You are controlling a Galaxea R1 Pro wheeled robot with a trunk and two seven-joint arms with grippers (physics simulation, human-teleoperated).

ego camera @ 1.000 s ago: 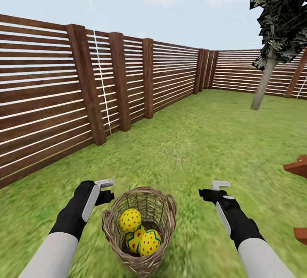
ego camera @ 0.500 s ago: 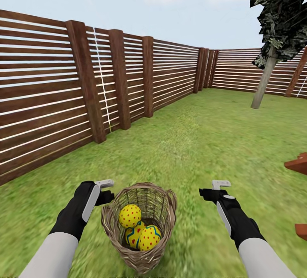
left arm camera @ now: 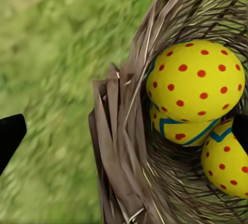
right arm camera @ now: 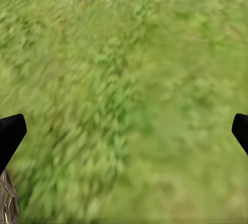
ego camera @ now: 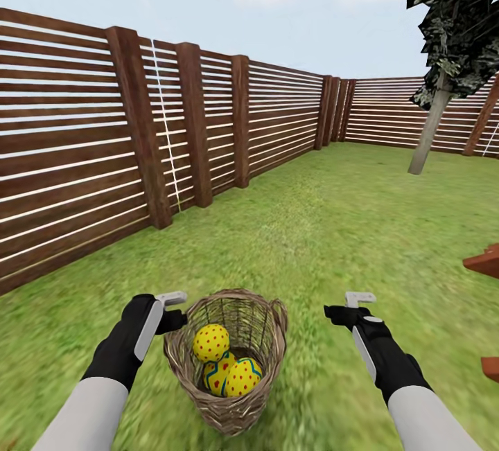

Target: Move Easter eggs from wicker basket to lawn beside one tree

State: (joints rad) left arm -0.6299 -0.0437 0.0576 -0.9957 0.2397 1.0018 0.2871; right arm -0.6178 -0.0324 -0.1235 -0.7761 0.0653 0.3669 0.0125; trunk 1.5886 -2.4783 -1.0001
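**Easter eggs all in the basket, nothing moved yet**

The Easter eggs [ego camera: 223, 363] lie heaped in the bottom of the wicker basket [ego camera: 267, 340], three of them: one on top [ego camera: 211, 342], two pressed together beneath it. From the left wrist camera the top egg [left arm camera: 195, 81] rests on a second with its blue zigzag showing [left arm camera: 178, 130], and a third [left arm camera: 225, 164] sits just beside them against the woven wall. The basket stands upright on the lawn [ego camera: 326, 229], directly in front of the robot and between its two arms.

The left gripper [ego camera: 171, 307] hangs just outside the basket's rim with its jaws spread wide and holding nothing; in its wrist view the dark fingertips [left arm camera: 10, 133] straddle the basket wall. The right gripper [ego camera: 353, 307] is well apart from the basket on the other side, jaws likewise wide open and empty over bare grass [right arm camera: 124, 90].

Farther out, a slatted wooden fence [ego camera: 83, 139] bounds the garden, and a tree [ego camera: 430, 129] with a pale trunk stands far across the lawn near the back fence.

By my reading the task has barely begun: no egg is out, none is by the tree. All three lifts, the carry across the grass and the placing remain.
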